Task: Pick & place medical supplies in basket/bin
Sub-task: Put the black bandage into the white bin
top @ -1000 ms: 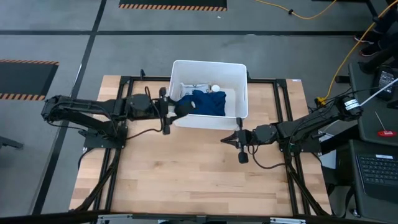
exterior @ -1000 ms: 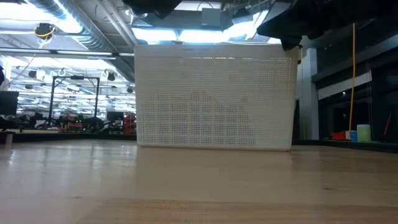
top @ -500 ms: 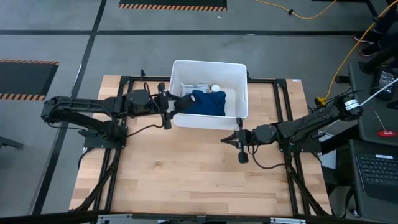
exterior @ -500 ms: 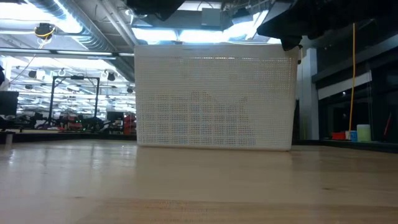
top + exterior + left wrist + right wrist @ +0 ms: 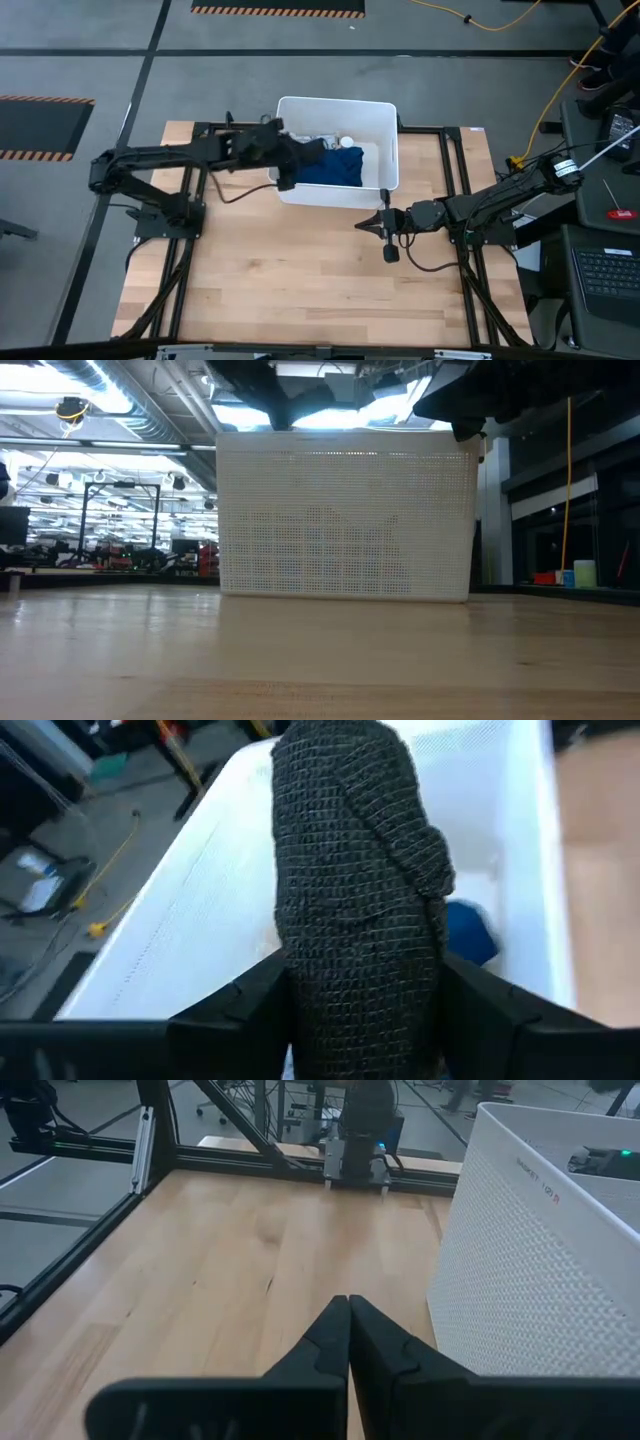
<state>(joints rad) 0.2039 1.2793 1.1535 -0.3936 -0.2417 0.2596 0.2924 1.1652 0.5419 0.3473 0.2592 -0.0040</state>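
The white bin (image 5: 385,150) stands at the table's far middle; in it lie a dark blue cloth (image 5: 335,168), a white packet (image 5: 316,140) and a tiny white cap (image 5: 347,141). My left gripper (image 5: 298,156) reaches over the bin's left wall, shut on a black knitted oblong (image 5: 350,870). In the left wrist view the bin's inner wall (image 5: 180,920) and the blue cloth (image 5: 472,932) lie beyond it. My right gripper (image 5: 372,226) is shut on nothing (image 5: 348,1315) and hangs above the table just near the bin's right near corner. My left gripper pinches the black oblong between its two fingers (image 5: 245,1010), which sit on its two long sides at the end nearest the wrist (image 5: 355,1020). The oblong sticks out forward along the fingers. It is lifted clear, above the inside of the bin.
Black frame rails (image 5: 440,130) run around the wooden table. The bin's perforated near wall (image 5: 345,525) fills the middle of the low view, with bare tabletop (image 5: 300,280) in front of it. A desk with a keyboard (image 5: 605,270) stands past the right edge.
My left gripper has swung toward the table's far edge and right, from beside the bin's left near corner to over its left wall, carrying the black oblong with it and keeping hold.
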